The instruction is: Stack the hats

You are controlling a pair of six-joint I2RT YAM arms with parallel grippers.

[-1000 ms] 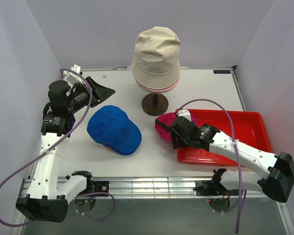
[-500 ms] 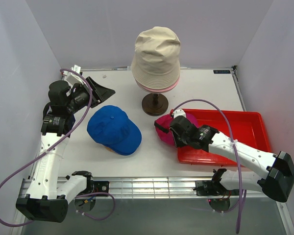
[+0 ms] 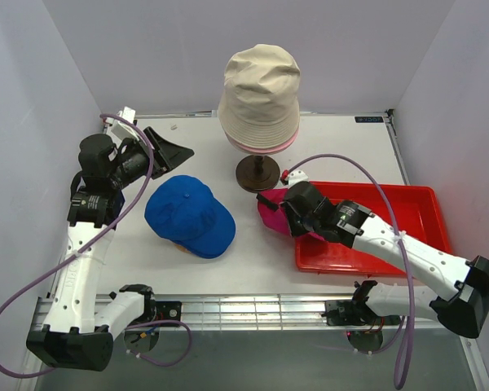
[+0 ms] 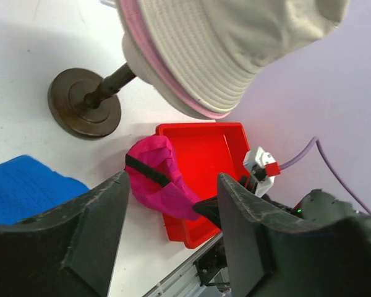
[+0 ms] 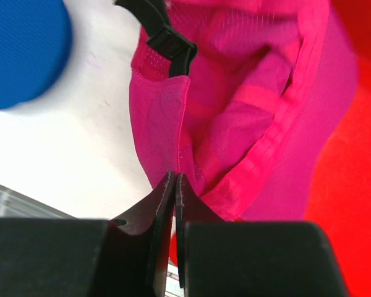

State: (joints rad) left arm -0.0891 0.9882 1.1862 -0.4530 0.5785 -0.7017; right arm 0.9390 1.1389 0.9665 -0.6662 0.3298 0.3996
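Magenta cap [image 5: 235,99], wrist view, right hand [image 5: 175,180] pinching

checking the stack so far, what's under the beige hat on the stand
The light pink bucket hat sits under the beige bucket hat; only its brim edge shows. Below is the dark stand. The pink crown and whatever form holds them are covered.

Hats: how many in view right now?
4. Beige bucket hat on the stand; pink hat beneath it, only its brim edge showing; blue cap on the table; magenta cap pinched by the right pincer at the red tray's edge. More may hide underneath.
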